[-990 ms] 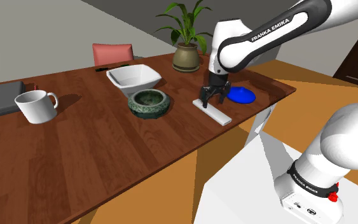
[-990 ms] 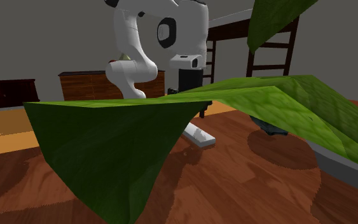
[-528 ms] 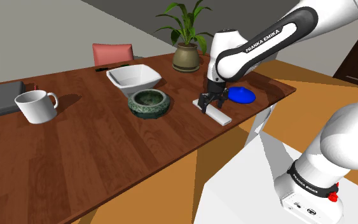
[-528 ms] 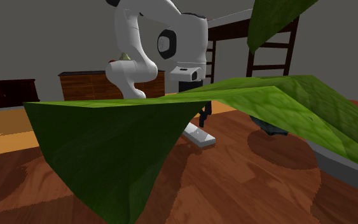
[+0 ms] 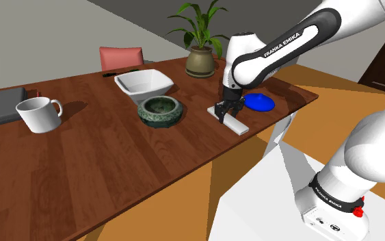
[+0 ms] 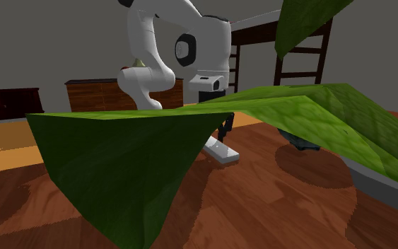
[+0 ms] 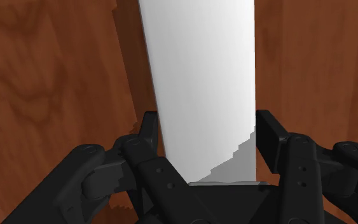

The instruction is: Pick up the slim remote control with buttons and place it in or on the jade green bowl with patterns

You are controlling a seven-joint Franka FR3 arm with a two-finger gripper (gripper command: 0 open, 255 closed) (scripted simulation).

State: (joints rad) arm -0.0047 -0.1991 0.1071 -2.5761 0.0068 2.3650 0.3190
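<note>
A slim white remote (image 5: 234, 123) lies flat on the wooden table (image 5: 102, 164) near its edge, drawn plain with no buttons visible. My black gripper (image 5: 223, 111) stands straight down over the remote's far end. In the wrist view the remote (image 7: 203, 76) runs between the two fingers (image 7: 149, 130), and both press against its long sides, so the gripper (image 7: 206, 137) is shut on it. The remote rests on the wood. The dark green patterned bowl (image 5: 161, 109) sits a short way off toward the shoulder view's left. In the second exterior view, the remote (image 6: 220, 151) shows beneath the arm.
A blue plate (image 5: 259, 103) lies just beyond the remote. A white square bowl (image 5: 143, 83), a white mug (image 5: 39, 113), a potted plant (image 5: 201, 41) and a red chair (image 5: 121, 56) stand further back. Big green leaves (image 6: 141, 163) block much of the second exterior view.
The gripper came down over the remote's end, and its fingers went from wide apart to closed against the remote's sides. The remote has not moved.
</note>
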